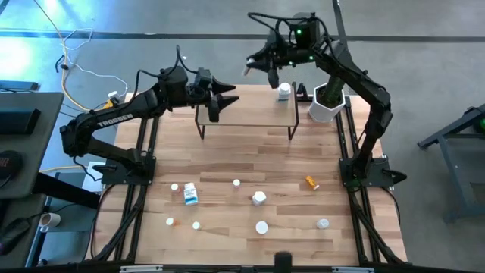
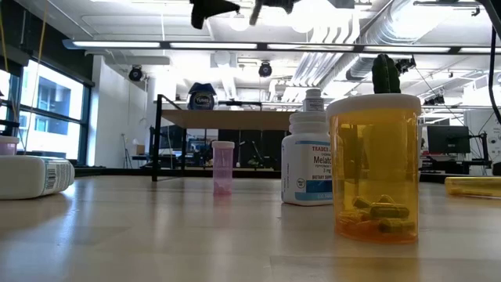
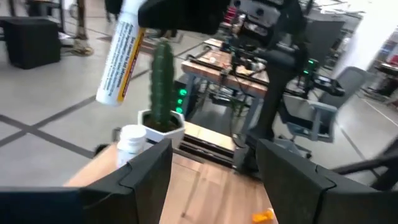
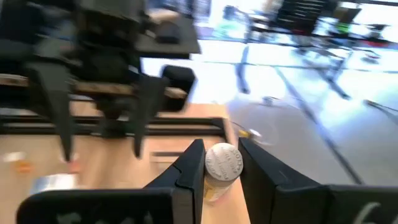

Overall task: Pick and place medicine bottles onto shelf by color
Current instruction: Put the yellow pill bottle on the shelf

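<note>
Meanwhile, the right gripper (image 1: pixel 254 67) carried a white bottle (image 4: pixel 222 168) above the far edge of the shelf (image 1: pixel 246 114), mid-placement
Its jaws pinched the bottle, a white tube with a yellow-striped label, tilted in the left wrist view; next it likely needed lowering beside the white bottle (image 1: pixel 284 92) already standing on the shelf's right end, then release. The left gripper (image 1: pixel 220 97) hung over the shelf's left end, fingers spread and empty; other bottles lay scattered on the near table (image 1: pixel 227 163)
</note>
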Controlling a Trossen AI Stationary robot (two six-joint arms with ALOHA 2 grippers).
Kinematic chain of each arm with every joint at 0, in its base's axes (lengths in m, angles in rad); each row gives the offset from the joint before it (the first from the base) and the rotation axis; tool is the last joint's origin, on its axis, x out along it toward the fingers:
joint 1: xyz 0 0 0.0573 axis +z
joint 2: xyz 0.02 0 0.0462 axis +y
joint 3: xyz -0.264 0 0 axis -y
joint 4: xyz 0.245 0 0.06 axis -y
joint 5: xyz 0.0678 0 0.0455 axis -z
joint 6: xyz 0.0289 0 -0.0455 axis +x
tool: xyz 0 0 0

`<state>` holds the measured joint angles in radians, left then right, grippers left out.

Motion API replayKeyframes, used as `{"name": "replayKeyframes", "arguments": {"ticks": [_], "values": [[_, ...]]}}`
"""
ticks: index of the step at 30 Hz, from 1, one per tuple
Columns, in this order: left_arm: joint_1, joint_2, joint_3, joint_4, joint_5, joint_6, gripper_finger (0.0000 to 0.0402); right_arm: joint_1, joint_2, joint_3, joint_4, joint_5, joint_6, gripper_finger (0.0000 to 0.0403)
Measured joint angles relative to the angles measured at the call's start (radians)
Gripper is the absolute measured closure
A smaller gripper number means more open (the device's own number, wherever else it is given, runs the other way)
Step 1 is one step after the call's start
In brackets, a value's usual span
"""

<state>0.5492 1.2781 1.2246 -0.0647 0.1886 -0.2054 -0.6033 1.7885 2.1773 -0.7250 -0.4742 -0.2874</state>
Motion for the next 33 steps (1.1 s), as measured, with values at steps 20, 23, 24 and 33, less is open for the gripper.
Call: {"name": "replayKeyframes", "arguments": {"ticks": [20,23,24,33], "values": [[0.212,-0.003,0.039,-0.039,0.002,0.15,0.0179,-0.015,0.176,0.0,-0.009,0.181,0.157,0.0338],[0.234,-0.003,0.039,-0.045,0.002,0.15,0.0179,-0.008,0.205,0.0,-0.025,0.197,0.152,0.0338],[0.24,-0.003,0.039,-0.046,0.002,0.155,0.0179,-0.003,0.217,0.0,-0.03,0.212,0.148,0.0338],[0.274,-0.003,0.039,-0.048,0.012,0.158,0.0179,0.028,0.283,0.0,-0.036,0.265,0.125,0.0338]]}}
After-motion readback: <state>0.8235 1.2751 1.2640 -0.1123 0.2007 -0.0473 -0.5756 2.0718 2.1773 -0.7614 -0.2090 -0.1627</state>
